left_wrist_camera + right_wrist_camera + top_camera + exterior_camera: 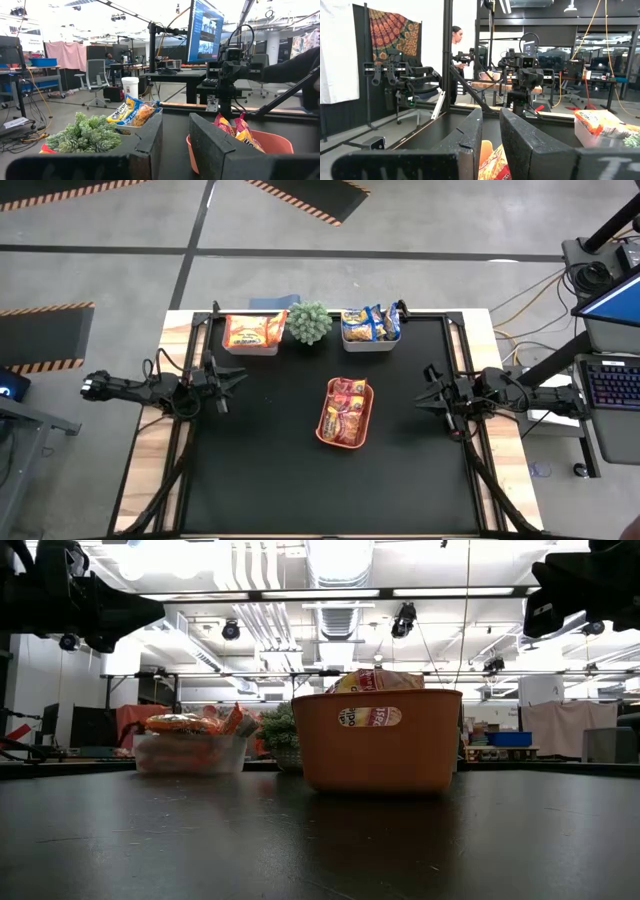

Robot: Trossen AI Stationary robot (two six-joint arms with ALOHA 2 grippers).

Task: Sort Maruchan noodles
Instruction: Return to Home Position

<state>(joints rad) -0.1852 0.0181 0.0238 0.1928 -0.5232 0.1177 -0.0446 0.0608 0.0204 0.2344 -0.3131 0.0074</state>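
Dark red packets (346, 408) are seen lying in the orange tray (380, 755), which stands near the middle of the tabletop (280, 470). Orange packets (250, 331) are gathered in the clear bin (250, 352) at the far edge. Yellow-and-blue packets (370, 323) fill the grey bin (370, 347), also at the far edge, with a small plant (309, 322) set between the two bins. No packet is seen loose on the tabletop, so each kind is judged sorted.

The left pincer (236, 379) is placed at the left edge and the right pincer (427, 390) at the right edge. Both are raised off the surface, with fingers slightly spread and nothing between them.

For the return to rest, each arm is best drawn back along its own edge. Height should be kept, and neither bins nor tray should be crossed. The motion should be ended gently so that nothing is nudged.
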